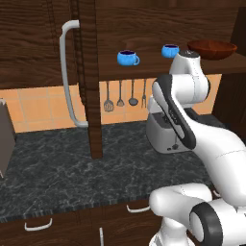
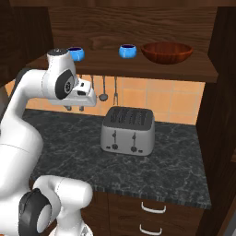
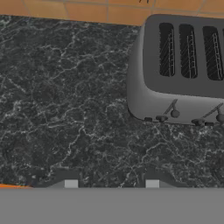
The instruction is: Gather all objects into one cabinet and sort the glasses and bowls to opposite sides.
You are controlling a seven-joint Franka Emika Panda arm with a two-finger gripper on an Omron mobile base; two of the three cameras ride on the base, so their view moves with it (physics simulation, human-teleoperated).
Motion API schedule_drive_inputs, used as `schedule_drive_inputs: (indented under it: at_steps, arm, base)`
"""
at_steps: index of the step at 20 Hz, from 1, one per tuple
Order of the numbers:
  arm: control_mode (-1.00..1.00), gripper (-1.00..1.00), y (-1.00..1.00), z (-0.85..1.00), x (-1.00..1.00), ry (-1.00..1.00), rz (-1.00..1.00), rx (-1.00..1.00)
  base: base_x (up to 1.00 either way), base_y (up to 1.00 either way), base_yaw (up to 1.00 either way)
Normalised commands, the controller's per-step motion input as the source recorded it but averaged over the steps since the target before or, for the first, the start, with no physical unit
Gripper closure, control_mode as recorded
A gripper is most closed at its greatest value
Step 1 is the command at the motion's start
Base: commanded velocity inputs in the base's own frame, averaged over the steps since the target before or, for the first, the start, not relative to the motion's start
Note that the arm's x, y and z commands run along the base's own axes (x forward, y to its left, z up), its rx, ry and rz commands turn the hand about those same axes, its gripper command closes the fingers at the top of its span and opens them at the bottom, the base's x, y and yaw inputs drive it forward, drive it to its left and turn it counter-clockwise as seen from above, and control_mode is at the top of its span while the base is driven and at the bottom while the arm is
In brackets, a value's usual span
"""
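Note:
On the open cabinet's shelf [image 2: 193,69] stand a bright blue mug [image 1: 127,58] [image 2: 76,54], a second blue cup [image 1: 170,50] [image 2: 127,50] and a wide reddish-brown bowl [image 1: 212,49] [image 2: 166,52] at the right end. The cabinet door [image 1: 89,72] stands swung out, its curved pale handle [image 1: 68,72] to the left. My gripper [image 2: 75,109] [image 3: 111,183] hangs below the shelf, pointing down at the dark counter, left of the toaster. It is open, with nothing between its fingertips [image 3: 71,183]. The grey-beige mug and pale tumbler are out of view.
A silver toaster [image 2: 127,131] [image 3: 179,74] [image 1: 161,137] sits on the black marble counter [image 1: 57,168]. Kitchen utensils [image 1: 120,96] hang on the orange tile wall under the shelf. A grey block [image 1: 5,137] stands at the counter's far left. Drawers with pale handles [image 2: 153,208] lie below.

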Motion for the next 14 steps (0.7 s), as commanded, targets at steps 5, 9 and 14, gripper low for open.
schedule_drive_inputs:
  at_steps: [5, 9, 14]
  arm:
    - [-1.00, -1.00, 0.00, -0.01, -0.02, 0.00, 0.00, 0.00]
    - [-1.00, -1.00, 0.00, 0.05, -0.49, -0.32, 0.00, -0.05]
    - [-1.00, -1.00, 0.00, 0.45, -0.80, -0.73, 0.00, -0.23]
  base:
    - [0.00, 0.00, 0.00]
    - [0.00, 0.00, 0.00]
    - [0.00, 0.00, 0.00]
